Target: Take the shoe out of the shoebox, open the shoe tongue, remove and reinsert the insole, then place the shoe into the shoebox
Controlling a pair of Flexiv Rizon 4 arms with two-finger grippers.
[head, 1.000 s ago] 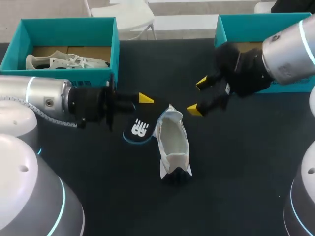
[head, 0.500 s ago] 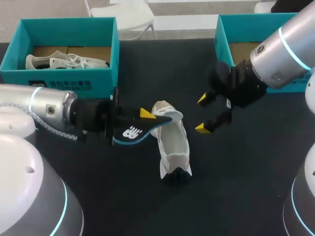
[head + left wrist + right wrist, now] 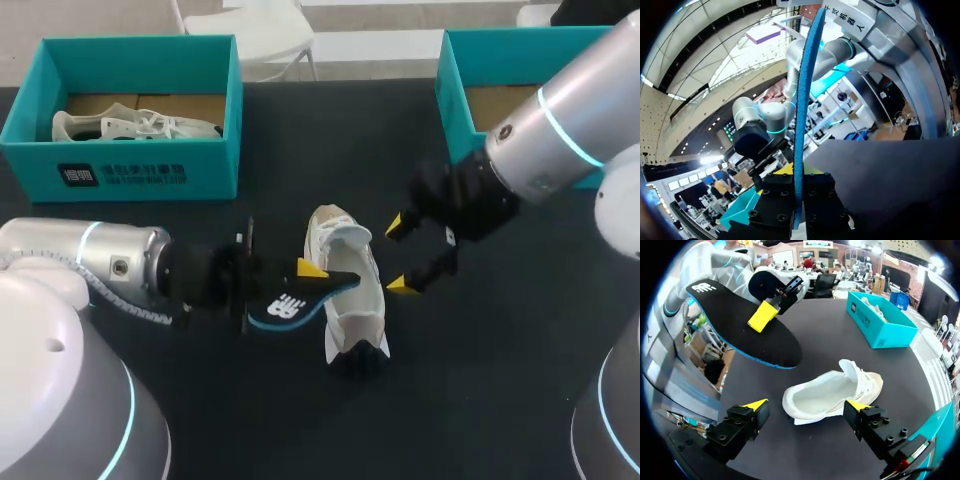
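A white shoe (image 3: 352, 300) lies on the dark table near the middle, tongue pulled up, its opening bare inside (image 3: 827, 396). My left gripper (image 3: 308, 272) is shut on the black insole (image 3: 285, 303) with a blue edge, held just left of the shoe with its tip over the shoe's opening. In the left wrist view the insole (image 3: 802, 100) stands edge-on between the left gripper (image 3: 799, 187). My right gripper (image 3: 397, 255) hangs open just right of the shoe. In its wrist view the right gripper (image 3: 806, 407) straddles the shoe, with the insole (image 3: 745, 325) and the left gripper (image 3: 764, 315) ahead.
A teal shoebox (image 3: 140, 60) at the back left holds a second white shoe (image 3: 130, 125). Another teal box (image 3: 470, 60) stands at the back right, behind my right arm. The back-left box (image 3: 880, 320) also shows in the right wrist view.
My left gripper has carried the insole toward the table's front, its tip now over the shoe. My right gripper has come down and left, closer to the shoe.
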